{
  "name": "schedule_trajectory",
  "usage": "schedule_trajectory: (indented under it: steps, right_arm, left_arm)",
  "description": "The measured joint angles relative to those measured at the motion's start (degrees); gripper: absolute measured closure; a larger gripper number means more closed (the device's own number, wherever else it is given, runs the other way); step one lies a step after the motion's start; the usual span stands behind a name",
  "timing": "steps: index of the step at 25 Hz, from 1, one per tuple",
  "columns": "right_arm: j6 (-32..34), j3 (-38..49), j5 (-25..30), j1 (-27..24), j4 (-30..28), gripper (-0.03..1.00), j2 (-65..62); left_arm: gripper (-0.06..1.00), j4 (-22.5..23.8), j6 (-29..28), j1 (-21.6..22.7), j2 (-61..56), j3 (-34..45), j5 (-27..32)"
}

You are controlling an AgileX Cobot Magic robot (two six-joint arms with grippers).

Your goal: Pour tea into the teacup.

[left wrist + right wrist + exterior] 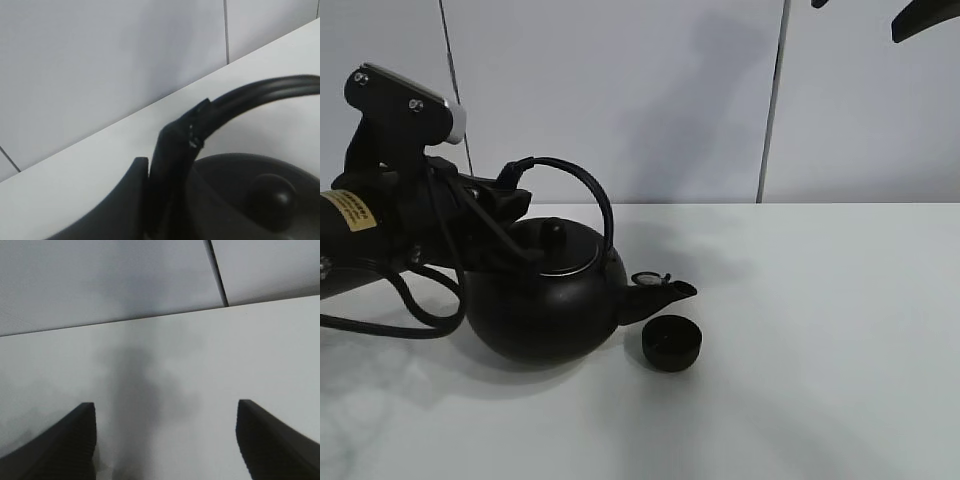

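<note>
The big round black kettle (545,300) is tipped toward the right, its spout (660,290) tip just above the right rim of the small black teacup (671,343), which stands on the white table. No stream of tea shows. My left gripper (510,195) is shut on the kettle's arched handle (582,182) at its left end. In the left wrist view the fingers (170,160) clamp the handle (265,92) to the left of the lid knob (272,195). My right gripper (165,440) is open and empty over bare table, away from both objects.
The white table (820,350) runs to a pale panelled wall (650,90) at the back. A black cable (410,310) loops under my left arm beside the kettle. Dark parts of the right arm (925,20) show at the top right corner.
</note>
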Motion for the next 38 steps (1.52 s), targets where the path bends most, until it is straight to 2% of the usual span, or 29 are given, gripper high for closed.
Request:
schedule_trajectory:
  steps: [27,38]
  right_arm:
    - [0.00,0.00,0.33,0.00,0.00,0.43,0.00]
    - [0.00,0.00,0.33,0.00,0.00,0.43,0.00]
  left_arm:
    - [0.83,-1.62,5.85,1.13,0.00,0.00,0.00]
    - [0.83,-1.62,11.19,1.13,0.00,0.00,0.00]
